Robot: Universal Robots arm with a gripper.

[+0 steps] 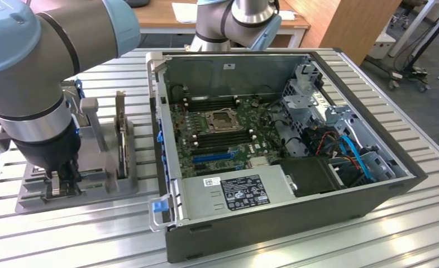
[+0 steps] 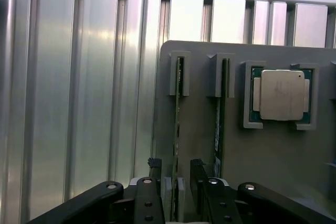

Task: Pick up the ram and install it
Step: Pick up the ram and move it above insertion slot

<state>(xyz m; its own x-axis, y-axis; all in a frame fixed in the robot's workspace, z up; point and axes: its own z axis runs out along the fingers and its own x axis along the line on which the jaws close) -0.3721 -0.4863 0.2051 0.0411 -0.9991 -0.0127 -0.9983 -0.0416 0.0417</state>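
Note:
Two rams stand on edge in slots of a grey holder [image 2: 199,129]. The one I straddle is a thin green ram [image 2: 177,124]; the second ram [image 2: 219,129] stands parallel beside it. My gripper [image 2: 177,192] is open, one black finger [image 2: 153,184] on each side of the first stick near its end, with small gaps left. In the exterior view the gripper [image 1: 61,181] is lowered into the holder [image 1: 92,190] on the exterior view's left, beside the open computer case [image 1: 171,223]. The motherboard [image 1: 219,128] lies inside, with dark memory slots [image 1: 204,101] by the CPU socket.
A processor chip [image 2: 281,95] sits in a pocket of the holder next to the rams. An upright expansion card [image 1: 120,134] stands in the holder between my gripper and the case. The case wall [image 1: 160,123], power supply [image 1: 234,192] and drive cage [image 1: 309,100] bound the motherboard.

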